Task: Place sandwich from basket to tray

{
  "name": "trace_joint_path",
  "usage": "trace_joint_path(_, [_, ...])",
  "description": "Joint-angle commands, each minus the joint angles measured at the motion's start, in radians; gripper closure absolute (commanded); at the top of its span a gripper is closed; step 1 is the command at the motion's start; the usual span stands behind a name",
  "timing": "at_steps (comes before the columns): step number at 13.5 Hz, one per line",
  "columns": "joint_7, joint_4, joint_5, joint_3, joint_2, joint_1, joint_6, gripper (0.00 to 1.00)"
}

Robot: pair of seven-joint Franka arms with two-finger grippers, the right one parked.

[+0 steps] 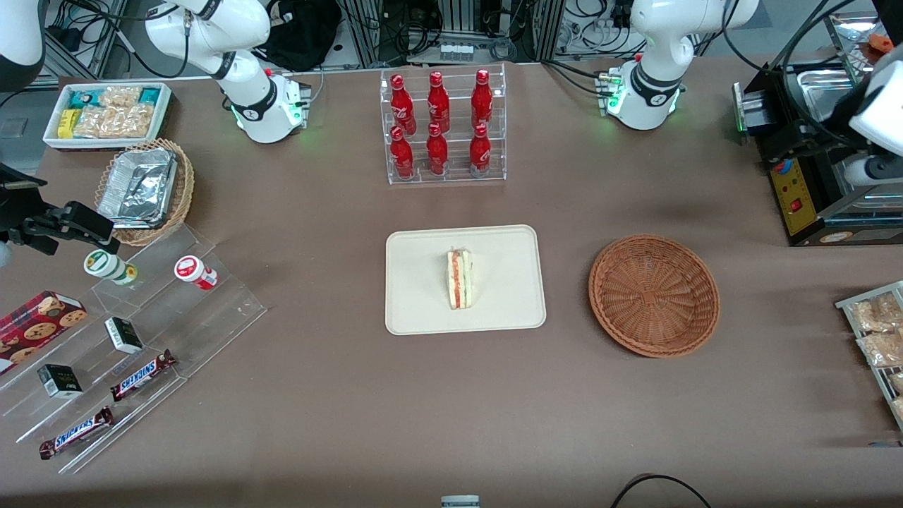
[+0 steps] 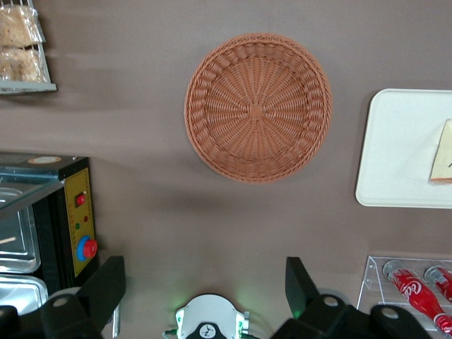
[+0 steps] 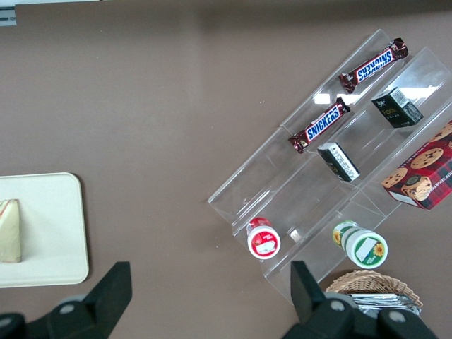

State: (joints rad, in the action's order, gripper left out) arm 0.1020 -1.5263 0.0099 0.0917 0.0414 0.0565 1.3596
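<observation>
A: Front view — where does the sandwich [image 1: 459,277] lie?
B: On the tray [image 1: 416,310], long axis running toward the camera, striped cut edge up. One sandwich, one bare basket [image 1: 654,294] beside it, six red bottles [image 1: 437,123] in a clear rack, brown table [image 1: 451,409].

A: Left wrist view?
B: The gripper [image 2: 205,286] hangs spread wide and holding nothing, high above the table near the basket [image 2: 258,107]; the tray's [image 2: 395,148] sandwich [image 2: 443,155] shows only partly.

A: Right wrist view?
B: Tray [image 3: 49,226] again, sandwich [image 3: 10,230] on it.
</observation>
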Motion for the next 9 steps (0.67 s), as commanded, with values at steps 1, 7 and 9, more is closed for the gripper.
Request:
trace_joint_path(1, [-0.015, 0.092, -0.001, -0.012, -0.063, -0.017, -0.030, 0.00])
trace_joint_path(7, [-0.039, 0.092, -0.007, -0.009, -0.064, 0.009, -0.024, 0.00])
trace_joint_path(9, [-0.044, 0.090, -0.005, -0.009, -0.064, 0.016, -0.024, 0.00])
